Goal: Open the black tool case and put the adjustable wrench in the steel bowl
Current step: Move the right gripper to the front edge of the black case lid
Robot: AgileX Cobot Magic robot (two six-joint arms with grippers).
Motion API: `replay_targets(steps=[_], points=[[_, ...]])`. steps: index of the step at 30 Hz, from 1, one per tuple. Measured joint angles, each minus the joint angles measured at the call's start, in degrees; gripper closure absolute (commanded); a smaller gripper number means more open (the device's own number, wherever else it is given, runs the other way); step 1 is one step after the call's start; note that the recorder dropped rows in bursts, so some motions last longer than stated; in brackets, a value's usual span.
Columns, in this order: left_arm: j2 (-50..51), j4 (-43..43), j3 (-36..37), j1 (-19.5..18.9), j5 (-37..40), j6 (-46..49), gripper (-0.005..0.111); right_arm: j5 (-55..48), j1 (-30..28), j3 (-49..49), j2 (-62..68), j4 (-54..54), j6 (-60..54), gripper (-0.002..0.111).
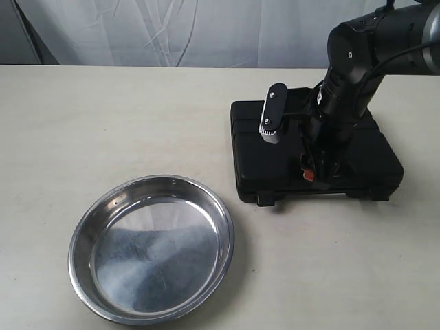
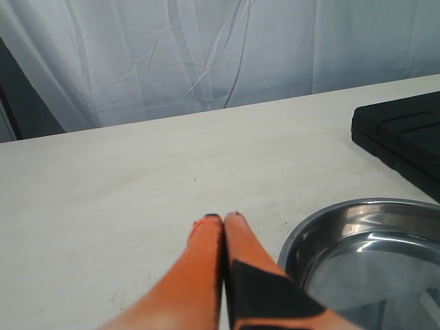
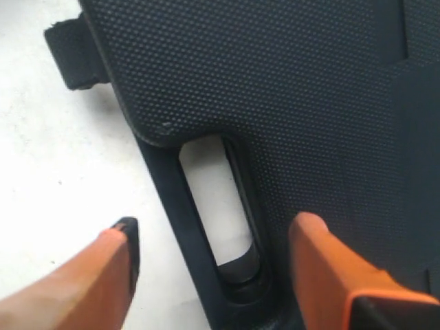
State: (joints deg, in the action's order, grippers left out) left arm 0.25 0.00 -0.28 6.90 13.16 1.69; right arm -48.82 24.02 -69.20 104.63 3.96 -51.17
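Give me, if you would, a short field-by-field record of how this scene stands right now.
black tool case: closed, flat on the table, right side of the exterior view
steel bowl: empty, lower left, apart from the case
adjustable wrench: not in view
right hand: open, fingers straddling the case's handle slot
left hand: shut, holding nothing, raised over the table beside the bowl's rim

The raised exterior view shares the black plastic tool case (image 1: 265, 172) with the close right wrist view, and the shiny round steel bowl (image 1: 151, 254) with the left wrist view.
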Motion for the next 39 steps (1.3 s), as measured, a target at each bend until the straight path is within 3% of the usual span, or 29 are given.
replay_targets(steps=[33,35,36,37,38,39], points=[[0.0,0.0,0.0,0.0,0.0,0.0,0.106,-0.7,0.0,0.0,7.4,-4.0,-1.7,0.048],[0.0,0.0,0.0,0.0,0.0,0.0,0.106,-0.5,0.0,0.0,7.6,-4.0,-1.7,0.054],[0.0,0.0,0.0,0.0,0.0,0.0,0.106,-0.3,0.0,0.0,7.7,-4.0,-1.7,0.068],[0.0,0.0,0.0,0.0,0.0,0.0,0.106,0.4,0.0,0.0,7.8,-4.0,-1.7,0.074],[0.0,0.0,0.0,0.0,0.0,0.0,0.106,0.7,0.0,0.0,7.8,-4.0,-1.7,0.091],[0.0,0.0,0.0,0.0,0.0,0.0,0.106,0.9,0.0,0.0,7.8,-4.0,-1.7,0.097]])
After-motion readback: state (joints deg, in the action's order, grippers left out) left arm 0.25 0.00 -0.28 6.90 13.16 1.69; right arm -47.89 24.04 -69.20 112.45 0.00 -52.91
